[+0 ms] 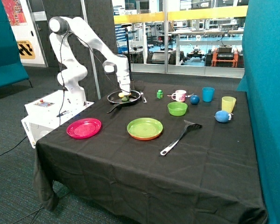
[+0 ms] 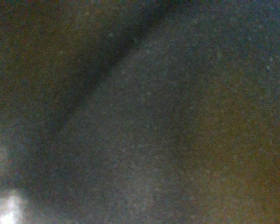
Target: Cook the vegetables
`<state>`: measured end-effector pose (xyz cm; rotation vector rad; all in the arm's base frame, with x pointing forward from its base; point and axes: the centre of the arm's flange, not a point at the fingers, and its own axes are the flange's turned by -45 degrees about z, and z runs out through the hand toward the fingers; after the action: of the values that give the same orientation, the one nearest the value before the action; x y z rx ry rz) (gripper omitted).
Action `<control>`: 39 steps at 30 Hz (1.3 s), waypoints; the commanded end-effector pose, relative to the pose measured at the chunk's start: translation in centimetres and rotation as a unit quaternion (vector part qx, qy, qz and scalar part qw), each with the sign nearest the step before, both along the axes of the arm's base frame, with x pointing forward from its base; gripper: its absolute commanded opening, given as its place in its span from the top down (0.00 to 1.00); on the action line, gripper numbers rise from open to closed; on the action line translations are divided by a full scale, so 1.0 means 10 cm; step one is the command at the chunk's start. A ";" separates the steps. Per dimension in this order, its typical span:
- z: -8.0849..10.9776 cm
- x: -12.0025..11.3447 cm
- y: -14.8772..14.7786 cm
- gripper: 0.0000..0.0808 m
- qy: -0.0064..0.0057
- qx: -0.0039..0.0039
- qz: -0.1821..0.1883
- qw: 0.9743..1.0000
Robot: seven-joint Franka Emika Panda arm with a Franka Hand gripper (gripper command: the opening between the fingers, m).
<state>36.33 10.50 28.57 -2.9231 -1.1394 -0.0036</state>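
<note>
A black frying pan stands at the table's far side, close to the robot's base. Both vegetables lie in it: a pale yellow oval and a dark green lump side by side. My gripper reaches straight down into the pan, right above the two pieces. The wrist view gives only a dark, blurred surface where nothing can be told apart.
On the black cloth lie a pink plate, a green plate, a green bowl and a black spatula. Behind them stand a green cube, a mug, a blue ball and two cups.
</note>
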 end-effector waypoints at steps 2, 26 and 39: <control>0.01 0.04 -0.01 0.25 0.000 -0.002 -0.002 1.000; 0.10 0.06 -0.08 0.17 0.000 -0.002 -0.012 1.000; 0.44 0.26 -0.09 0.34 0.000 -0.002 -0.022 1.000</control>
<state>37.92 9.80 30.47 -2.9481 -1.0953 0.0000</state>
